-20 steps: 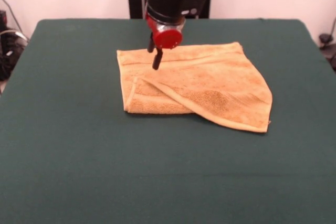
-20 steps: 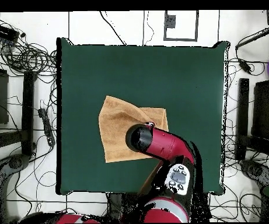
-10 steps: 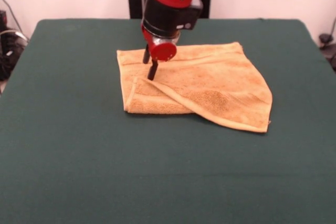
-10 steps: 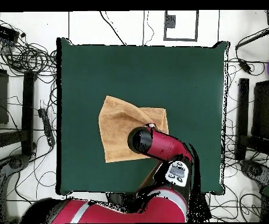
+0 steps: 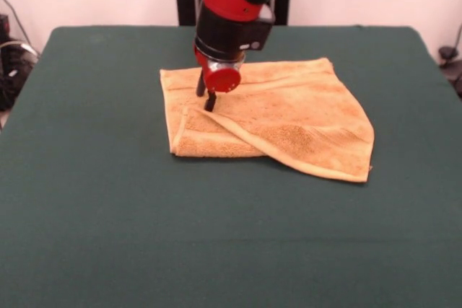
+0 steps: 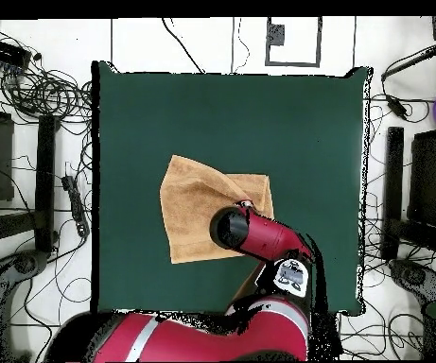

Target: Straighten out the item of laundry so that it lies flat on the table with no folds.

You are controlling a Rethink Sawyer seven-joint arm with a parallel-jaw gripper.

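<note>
- While the table (image 5: 94, 200) spreads dark green across nearly the whole front view, its left part carries nothing but bare cloth-like surface.
- Next comes the towel (image 5: 289, 124), golden tan, lying a little behind the table's middle and not flat: a layer is folded over on itself, with a diagonal fold edge running from the left part down toward the near right corner.
- At the towel's left end, a short doubled strip shows under the fold edge, and a woven band runs along the far hem.
- Over that left part hangs the gripper (image 5: 206, 96), below the red and black arm (image 5: 232, 5) that comes down from the top of the picture.
- Its two dark fingers (image 5: 210, 101) stand slightly apart with a narrow gap between them, pinching nothing; their tips are at or just above the towel's surface beside the fold edge, and contact cannot be told.
- To the right, the towel's folded layer widens and ends in a pointed near corner, well apart from the table's right edge.
- Seen from above, the towel (image 6: 191, 203) lies near the table's (image 6: 306, 123) middle, and the arm (image 6: 264, 236) covers its corner nearest the robot's base.
</note>
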